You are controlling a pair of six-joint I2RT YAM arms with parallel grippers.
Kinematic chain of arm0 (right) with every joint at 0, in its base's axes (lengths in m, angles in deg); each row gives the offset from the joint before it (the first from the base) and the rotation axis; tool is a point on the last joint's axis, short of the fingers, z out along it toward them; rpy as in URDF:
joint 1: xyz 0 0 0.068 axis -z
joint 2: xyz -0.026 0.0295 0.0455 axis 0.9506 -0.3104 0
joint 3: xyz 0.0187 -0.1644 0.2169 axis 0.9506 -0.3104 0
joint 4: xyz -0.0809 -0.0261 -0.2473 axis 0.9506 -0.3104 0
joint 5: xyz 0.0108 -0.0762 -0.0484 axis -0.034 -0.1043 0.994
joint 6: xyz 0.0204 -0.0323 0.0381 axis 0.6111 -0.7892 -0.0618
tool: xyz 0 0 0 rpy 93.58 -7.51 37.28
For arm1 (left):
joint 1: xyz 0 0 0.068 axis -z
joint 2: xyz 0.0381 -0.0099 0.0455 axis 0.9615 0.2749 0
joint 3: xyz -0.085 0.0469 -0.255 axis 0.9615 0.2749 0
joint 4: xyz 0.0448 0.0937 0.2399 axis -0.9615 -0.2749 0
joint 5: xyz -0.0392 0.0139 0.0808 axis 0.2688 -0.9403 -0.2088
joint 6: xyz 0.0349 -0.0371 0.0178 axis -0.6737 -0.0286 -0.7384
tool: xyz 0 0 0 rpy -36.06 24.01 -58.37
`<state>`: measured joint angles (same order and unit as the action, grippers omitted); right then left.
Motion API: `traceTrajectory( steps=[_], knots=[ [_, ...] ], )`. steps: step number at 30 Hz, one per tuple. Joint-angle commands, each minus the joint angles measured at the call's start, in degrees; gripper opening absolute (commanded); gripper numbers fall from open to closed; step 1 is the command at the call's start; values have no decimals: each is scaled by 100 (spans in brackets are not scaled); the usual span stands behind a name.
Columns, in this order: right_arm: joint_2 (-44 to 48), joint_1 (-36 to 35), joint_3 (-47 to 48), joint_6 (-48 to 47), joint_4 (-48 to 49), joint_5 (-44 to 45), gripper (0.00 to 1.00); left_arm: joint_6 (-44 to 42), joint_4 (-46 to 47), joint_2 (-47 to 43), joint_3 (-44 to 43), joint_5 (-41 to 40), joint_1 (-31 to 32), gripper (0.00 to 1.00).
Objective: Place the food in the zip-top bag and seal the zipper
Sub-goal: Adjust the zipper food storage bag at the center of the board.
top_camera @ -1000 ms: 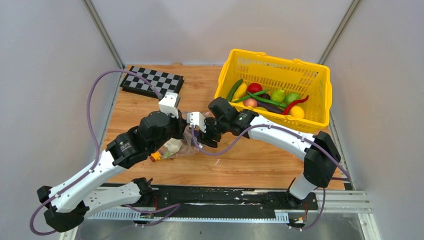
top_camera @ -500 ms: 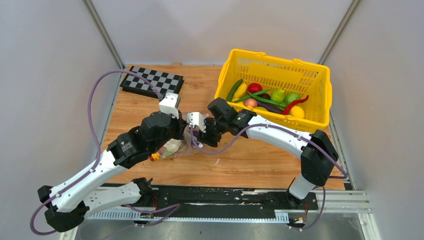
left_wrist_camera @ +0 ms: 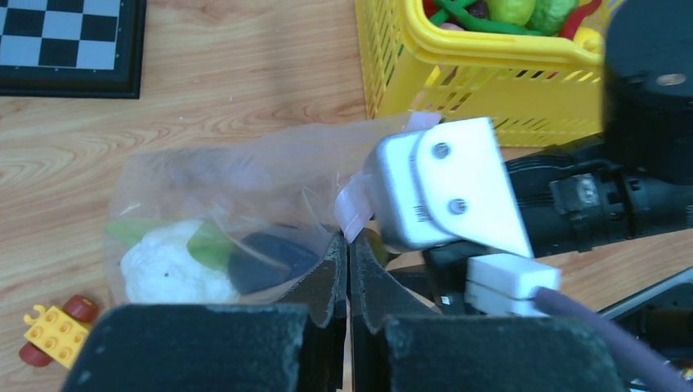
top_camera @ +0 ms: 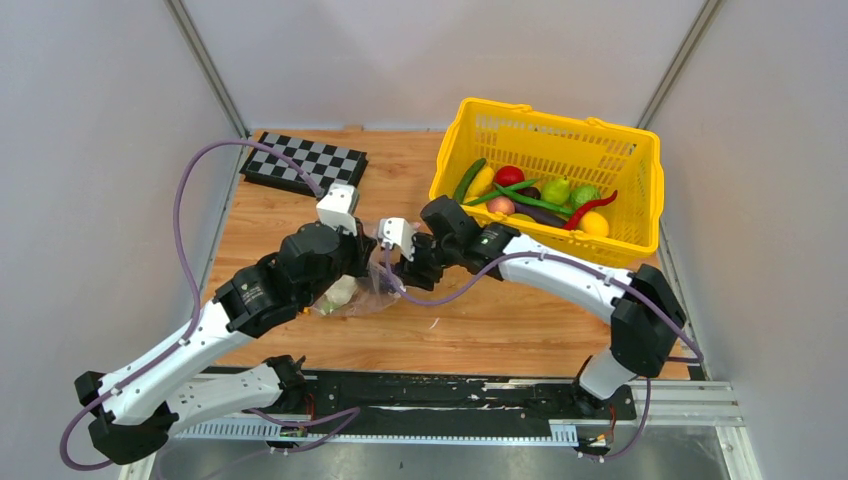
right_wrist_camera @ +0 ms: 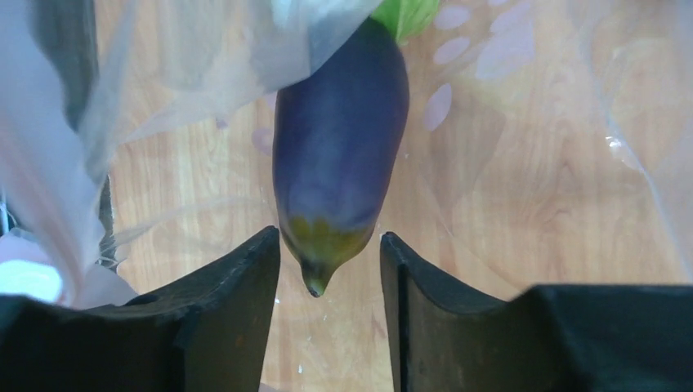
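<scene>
— where's the zip-top bag (top_camera: 362, 298)?
— on the desk (top_camera: 500, 320), just off the near left corner of the yellow basket (top_camera: 545, 125), one edge lifted. the left jaws are pressed tight together on its clear film, close by the pink zipper (left_wrist_camera: 353, 208).
— and the right jaws?
— apart, poking into the bag's mouth from the basket side. the narrow tip of the purple eggplant (right_wrist_camera: 339, 139) sits between them; i can't tell whether they touch it. the eggplant lies inside the film.
— anything else in there?
— a white piece with green leaves (left_wrist_camera: 163, 269), farther from the basket than the eggplant.
— the rest of the food (top_camera: 540, 200)?
— in the basket: red, green and yellow pieces heaped together.
— that toy block (left_wrist_camera: 51, 331)?
— on the desk beyond the bag, on the side away from the basket.
</scene>
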<state>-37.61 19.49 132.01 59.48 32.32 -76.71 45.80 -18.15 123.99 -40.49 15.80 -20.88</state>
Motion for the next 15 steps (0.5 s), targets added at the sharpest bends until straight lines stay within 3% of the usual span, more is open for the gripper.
traceTrajectory(
  steps=[1, 8, 11, 15],
  knots=[
    [879, 76, -272, 580, 847, 247, 52, 20, 526, -141, -141, 58, 27, 0],
    [1905, 240, -553, 902, 1282, 640, 64, 17, 521, -153, -167, 20, 25, 0],
    [2252, 278, -696, 1030, 1602, 886, 80, -8, 540, -123, -176, 4, 26, 0],
    [2543, 310, -529, 1262, 1693, 1037, 82, -57, 513, -118, -221, -67, 22, 0]
  ],
)
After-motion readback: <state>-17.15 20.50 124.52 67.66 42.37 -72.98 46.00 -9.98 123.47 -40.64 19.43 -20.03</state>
